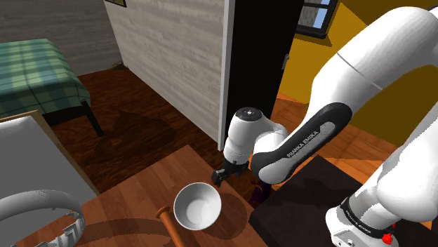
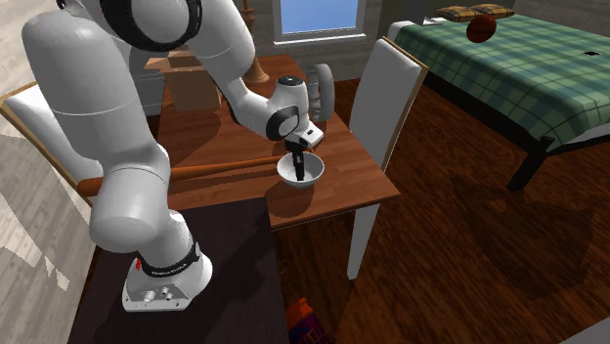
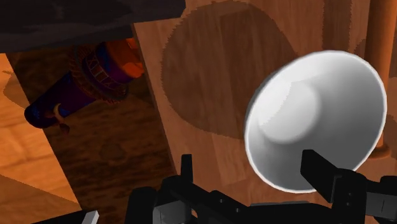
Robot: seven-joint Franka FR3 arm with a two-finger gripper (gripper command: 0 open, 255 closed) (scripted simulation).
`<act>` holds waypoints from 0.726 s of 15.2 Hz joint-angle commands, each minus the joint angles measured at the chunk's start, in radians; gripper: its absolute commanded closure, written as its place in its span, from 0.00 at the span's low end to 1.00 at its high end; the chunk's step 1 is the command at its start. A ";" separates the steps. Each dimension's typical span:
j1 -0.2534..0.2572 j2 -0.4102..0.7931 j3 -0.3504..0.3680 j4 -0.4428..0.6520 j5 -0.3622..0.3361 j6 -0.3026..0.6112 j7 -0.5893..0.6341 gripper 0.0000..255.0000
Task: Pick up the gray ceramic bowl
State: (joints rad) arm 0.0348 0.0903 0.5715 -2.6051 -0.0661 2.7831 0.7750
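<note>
Well, white bowl (rim below jaws)

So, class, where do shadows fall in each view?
Wrist view: a round shadow darkens the table beside the bowl. Shoulder view: soft shadows cross the floor. Second exterior view: a dark patch lies under the table.

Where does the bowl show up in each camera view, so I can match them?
Shoulder view: the pale bowl sits low centre on the table, just below the gripper.
Second exterior view: bowl mid-picture, near the table's corner, with the gripper at it.
Wrist view: bowl with one of the fingers over its rim.
Shared landmark: the wooden bat beside the bowl.
</note>
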 commanded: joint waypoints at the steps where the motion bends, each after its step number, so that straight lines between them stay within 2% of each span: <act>1: 0.046 0.110 -0.058 0.054 -0.199 0.051 0.178 0.00; 3: 0.134 0.200 -0.151 0.119 -0.329 0.079 0.306 0.00; 4: 0.149 0.203 -0.165 0.122 -0.326 0.082 0.306 0.00; 11: 0.251 0.314 -0.292 0.155 -0.448 0.165 0.404 0.00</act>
State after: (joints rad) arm 0.2668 0.3864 0.3025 -2.4544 -0.4932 2.9315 1.1603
